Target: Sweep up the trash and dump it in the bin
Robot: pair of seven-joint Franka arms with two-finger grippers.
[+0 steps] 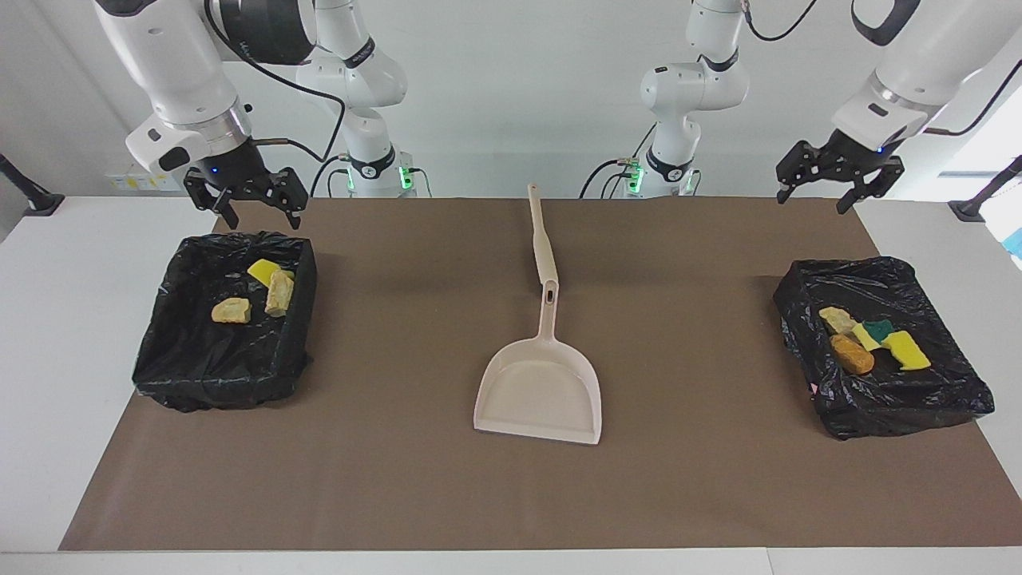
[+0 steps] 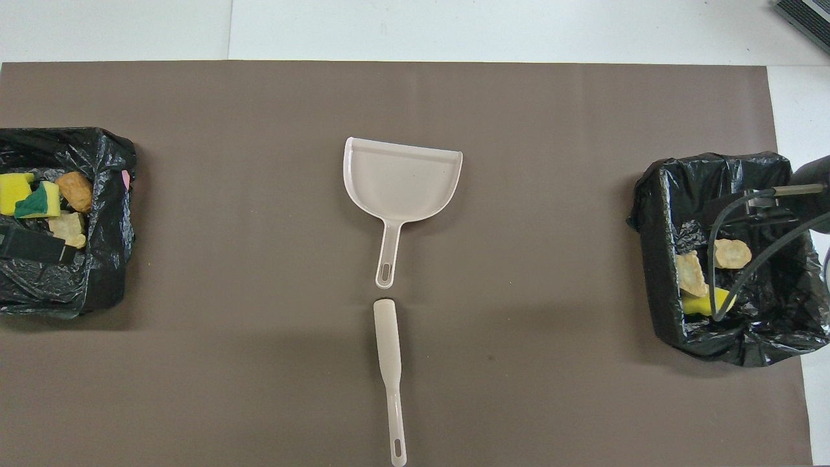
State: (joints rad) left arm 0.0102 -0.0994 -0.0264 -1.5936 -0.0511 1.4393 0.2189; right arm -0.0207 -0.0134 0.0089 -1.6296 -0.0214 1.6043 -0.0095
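All the trash lies in my two black-lined bins: four scraps [image 1: 872, 339] in the bin [image 1: 942, 399] at my left arm's end, three [image 1: 254, 294] in the other bin [image 1: 200, 375]. My left gripper [image 1: 838, 177] and right gripper [image 1: 246, 201] hang raised, jaws open, empty. The dustpan [image 1: 539, 391] and brush [image 1: 541, 239] rest mid-table. I judge sweeping finished; next, just retire both arms
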